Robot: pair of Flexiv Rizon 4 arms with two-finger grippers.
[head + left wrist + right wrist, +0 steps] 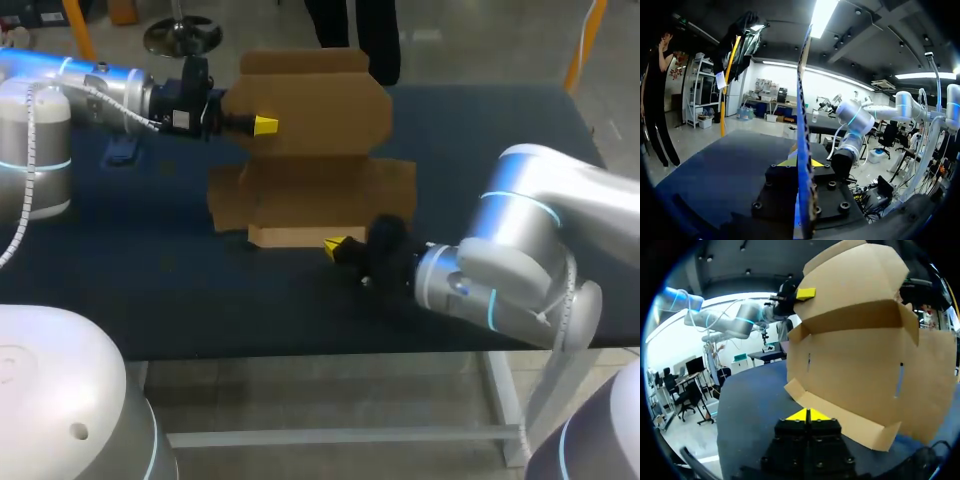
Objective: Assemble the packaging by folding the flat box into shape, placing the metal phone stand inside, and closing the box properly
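Dark-blue bench [180, 260]: cardboard box [320, 180], centre; left gripper [262, 126], 10 o'clock, pinching raised flap; right gripper [338, 245], 6 o'clock, pressed together beside front edge. Risk: unpinned base may slide, creasing fold crooked.

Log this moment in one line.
left gripper: shut on box, rear flap up | right gripper: shut, at box front edge | stand: on table, by left arm

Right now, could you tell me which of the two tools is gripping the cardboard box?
The left tool: it pinches the box's raised back flap. The right tool sits shut by the low front flap, holding nothing.
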